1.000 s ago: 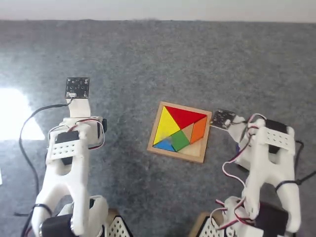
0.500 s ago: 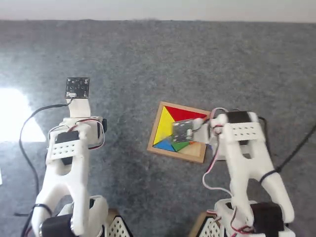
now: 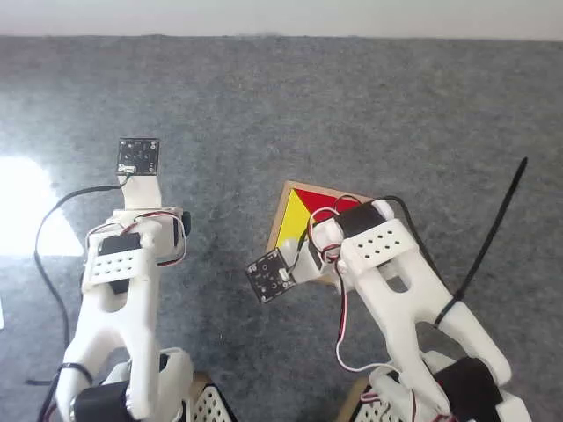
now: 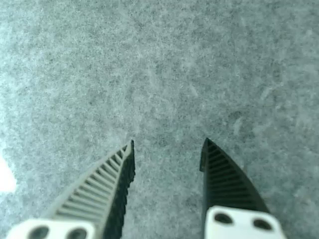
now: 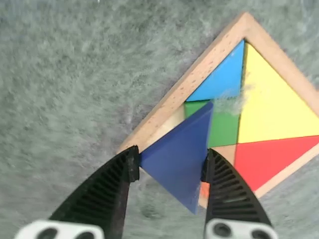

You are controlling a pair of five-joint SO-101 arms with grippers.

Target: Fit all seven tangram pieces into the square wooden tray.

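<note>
The square wooden tray lies on grey carpet and holds a yellow triangle, a red triangle, a light blue piece and a green piece. An orange sliver peeks out beside one finger. My right gripper is shut on a dark blue triangle, held above the tray's corner and overlapping its rim. In the high view the right arm covers most of the tray. My left gripper is open over bare carpet, well to the left of the tray.
Grey carpet spreads all around the tray. The left arm stands at the left. A bright patch of light lies at the far left edge. A black cable tie sticks up from the right arm.
The right arm has swung from the tray's right side across it to the left, now covering most of the tray. The left arm has not moved.
</note>
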